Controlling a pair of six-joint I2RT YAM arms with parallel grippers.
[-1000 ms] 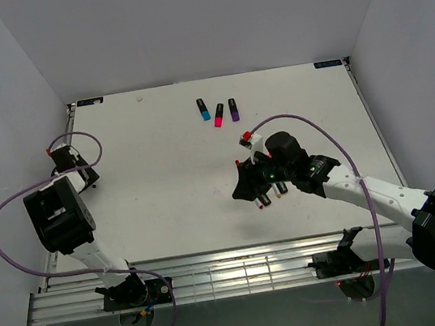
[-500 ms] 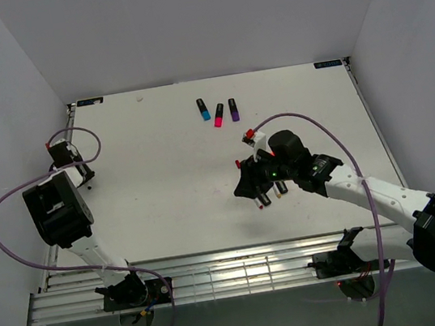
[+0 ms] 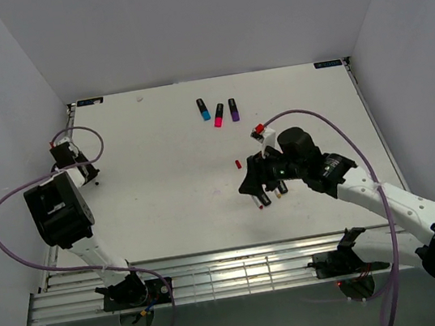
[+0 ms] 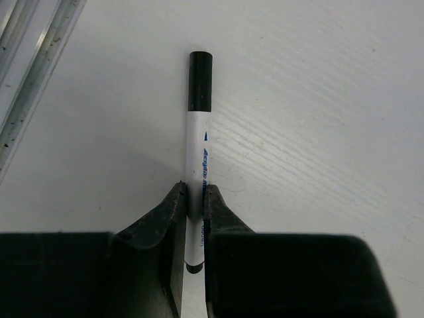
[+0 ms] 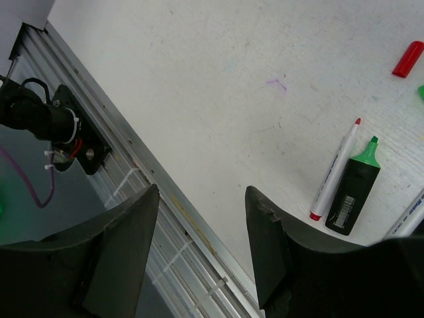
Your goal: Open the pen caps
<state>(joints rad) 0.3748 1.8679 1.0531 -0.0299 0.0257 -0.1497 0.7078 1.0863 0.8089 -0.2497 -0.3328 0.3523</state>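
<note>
The black cap (image 4: 200,81) sits on the far end of a white pen (image 4: 197,152) lying on the table (image 4: 318,99) near its left edge. Your left gripper (image 4: 193,199) is clamped on the pen, with the cap pointing straight away from it. Your right gripper (image 5: 202,199), open and empty, is well apart.

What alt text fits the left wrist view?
The left gripper is shut on the barrel of a thin white pen on the table, its black cap on and pointing away from the camera. A metal rail crosses the top left corner.
</note>
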